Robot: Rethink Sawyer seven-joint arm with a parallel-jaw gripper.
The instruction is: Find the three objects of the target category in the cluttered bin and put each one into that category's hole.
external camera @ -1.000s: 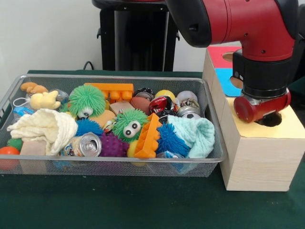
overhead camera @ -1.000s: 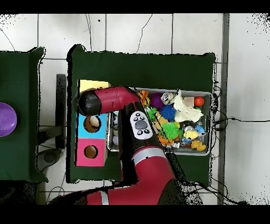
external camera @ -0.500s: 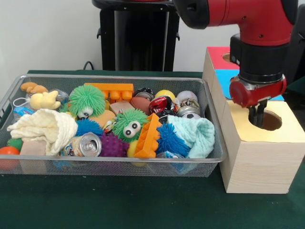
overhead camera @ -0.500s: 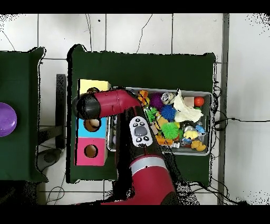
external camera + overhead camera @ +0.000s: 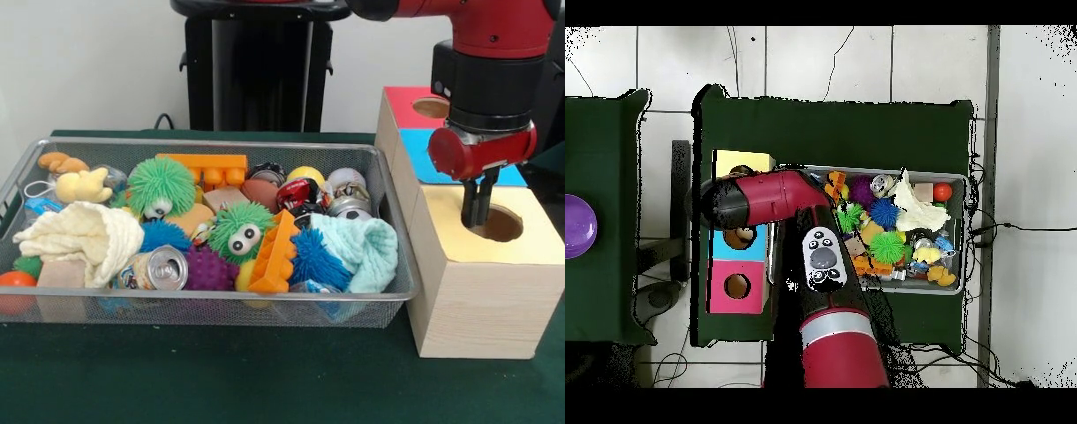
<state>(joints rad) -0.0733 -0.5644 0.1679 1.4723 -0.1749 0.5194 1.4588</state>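
Observation:
The wire mesh bin (image 5: 212,141) lies at the left, full of toys; it also shows in the overhead view (image 5: 965,232). A shiny red and black packet (image 5: 298,192) and a crinkly many-coloured packet (image 5: 351,191) lie at its far right. The pale wooden box with the yellow surround (image 5: 540,240) stands right of the bin. My gripper (image 5: 478,212) hangs over its round hole (image 5: 503,226), tips at the hole's left rim. The fingers (image 5: 470,201) stand slightly apart with nothing between them. In the overhead view my arm (image 5: 765,197) hides the gripper and the hole.
Blue-surrounded (image 5: 424,150) and red-surrounded (image 5: 404,102) holes lie behind the yellow one. The bin holds spiky balls (image 5: 161,184), an orange brick (image 5: 274,252), a silver can (image 5: 164,268), and cream (image 5: 84,234) and mint (image 5: 362,247) cloths. A purple bowl (image 5: 577,225) sits on a side table.
My gripper has risen from down in the yellow hole to just above it, and the arm has drawn upward. The things in the bin have not moved.

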